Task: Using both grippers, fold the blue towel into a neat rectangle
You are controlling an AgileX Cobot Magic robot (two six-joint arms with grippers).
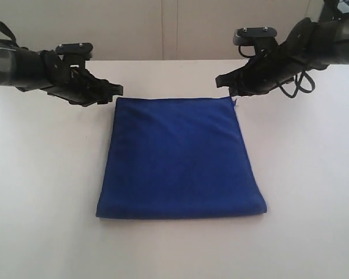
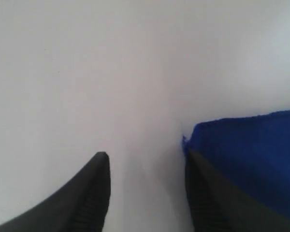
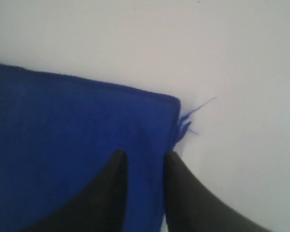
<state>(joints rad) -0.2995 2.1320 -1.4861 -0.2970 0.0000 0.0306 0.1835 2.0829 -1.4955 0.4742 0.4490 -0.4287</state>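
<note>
Fleecy royal-blue towel (image 1: 180,157) lay as a smooth folded rectangle on the matte white bench (image 1: 46,174); my left jaws stood wide open, my right jaws narrowly parted, both empty.

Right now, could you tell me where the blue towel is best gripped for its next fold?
Probably the towel at its two far corners, one per hand, coming in low from the far edge. It lies flat, and those corners sit right by the left hand and right hand.
</note>
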